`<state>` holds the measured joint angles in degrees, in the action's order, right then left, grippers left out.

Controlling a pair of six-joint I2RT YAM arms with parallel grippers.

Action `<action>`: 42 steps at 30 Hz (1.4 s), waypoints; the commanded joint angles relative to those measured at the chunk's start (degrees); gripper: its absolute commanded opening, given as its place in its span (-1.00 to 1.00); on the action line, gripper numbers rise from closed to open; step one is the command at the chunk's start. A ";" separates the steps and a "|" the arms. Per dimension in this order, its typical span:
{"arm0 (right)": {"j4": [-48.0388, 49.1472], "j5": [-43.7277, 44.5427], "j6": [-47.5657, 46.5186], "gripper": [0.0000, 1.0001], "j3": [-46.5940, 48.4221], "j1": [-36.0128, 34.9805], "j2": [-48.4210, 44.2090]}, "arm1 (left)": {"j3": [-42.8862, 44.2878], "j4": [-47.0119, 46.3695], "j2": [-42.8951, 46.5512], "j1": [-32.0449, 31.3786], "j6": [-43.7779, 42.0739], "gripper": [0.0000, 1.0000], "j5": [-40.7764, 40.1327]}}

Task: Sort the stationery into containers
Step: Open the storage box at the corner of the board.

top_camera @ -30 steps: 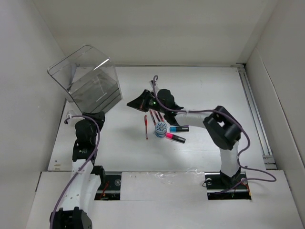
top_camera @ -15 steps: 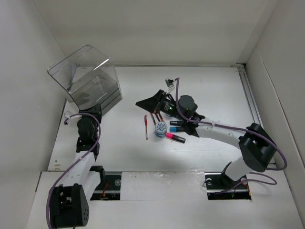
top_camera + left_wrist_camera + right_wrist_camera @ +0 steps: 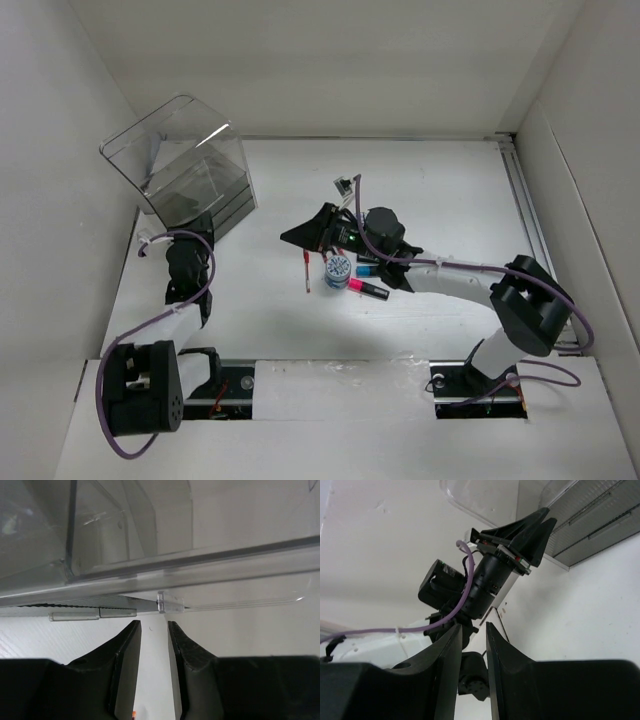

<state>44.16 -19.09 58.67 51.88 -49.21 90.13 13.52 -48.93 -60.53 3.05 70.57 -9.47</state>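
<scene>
Left wrist view places the drawer tab [image 3: 170, 602] of the clear acrylic box [image 3: 125, 530] directly ahead of the nearer left gripper [image 3: 152, 625], jaws narrowly parted and empty.

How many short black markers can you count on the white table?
2. The pink-capped marker lies beside the patterned round tub; the blue-capped marker lies beyond it, partly under the right arm, which may hide others.

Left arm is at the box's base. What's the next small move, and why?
Probably nudge the left gripper sideways and forward so the small clear tab on the acrylic box sits between its jaws. They stand slightly apart, empty, just short of the tab and off-centre from it.
</scene>
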 commanded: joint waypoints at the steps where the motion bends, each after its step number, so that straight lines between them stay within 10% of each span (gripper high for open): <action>1: 3.74 -2.79 -1.19 -0.37 0.86 -0.88 1.54 | 0.10 -8.55 -2.30 -0.06 0.54 -0.53 -0.11; 27: 4.01 -6.40 -0.67 -0.39 1.83 -2.03 4.36 | 2.65 -14.43 -9.50 -0.06 -0.43 -0.56 -0.81; 42: 5.23 -7.71 -1.28 -0.39 -0.73 -3.17 3.92 | 3.88 -14.54 -8.38 -0.06 -2.62 -1.00 -1.77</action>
<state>45.06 -25.69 58.61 51.51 -51.55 95.57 15.14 -63.18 -72.25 2.96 71.13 -9.23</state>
